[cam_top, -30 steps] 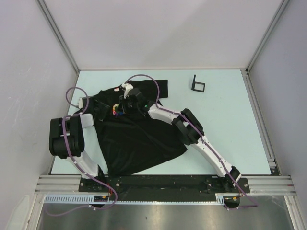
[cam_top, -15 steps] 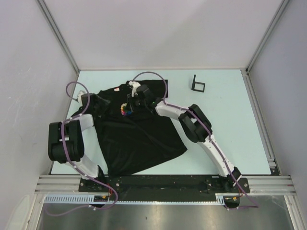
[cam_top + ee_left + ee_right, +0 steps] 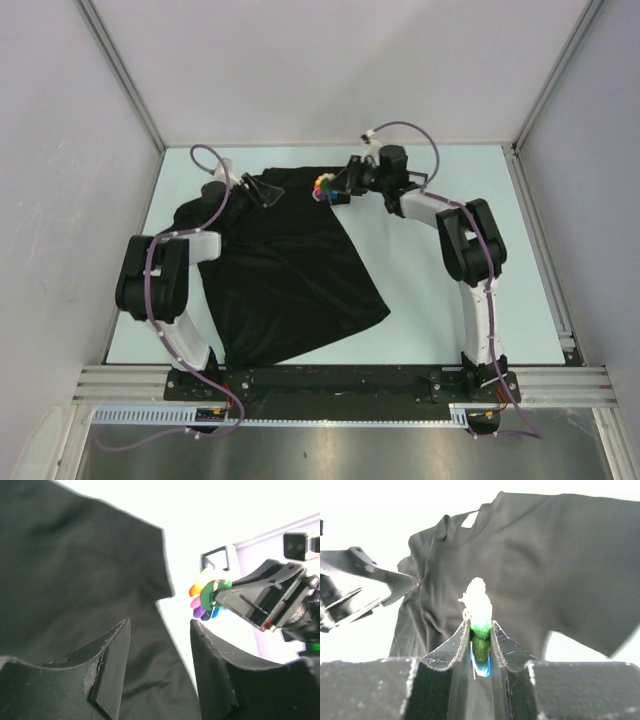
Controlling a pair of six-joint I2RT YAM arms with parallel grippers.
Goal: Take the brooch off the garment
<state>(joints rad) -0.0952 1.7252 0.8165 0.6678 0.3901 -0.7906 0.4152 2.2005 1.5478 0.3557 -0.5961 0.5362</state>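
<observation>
Right claw (image 3: 480, 626) is pinching the brooch (image 3: 479, 602), holding it up near the far edge of the shirt (image 3: 290, 270). It looks clear of the fabric, so I'd call the removal basically done; only setting it down is left. Left claw (image 3: 160, 626) hangs spread over the shirt, gripping nothing. A small black frame (image 3: 218, 560) sits on the table (image 3: 420, 300) near the right arm, not really in the way.

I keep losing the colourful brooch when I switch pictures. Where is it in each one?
Top view: the brooch is in the upper middle, at the tip of the right tool.
Left wrist view: right of centre, pinched by that tool.
Right wrist view: dead centre, between the tool's own fingers.
Shared landmark: the black garment, seen in all three views.
</observation>
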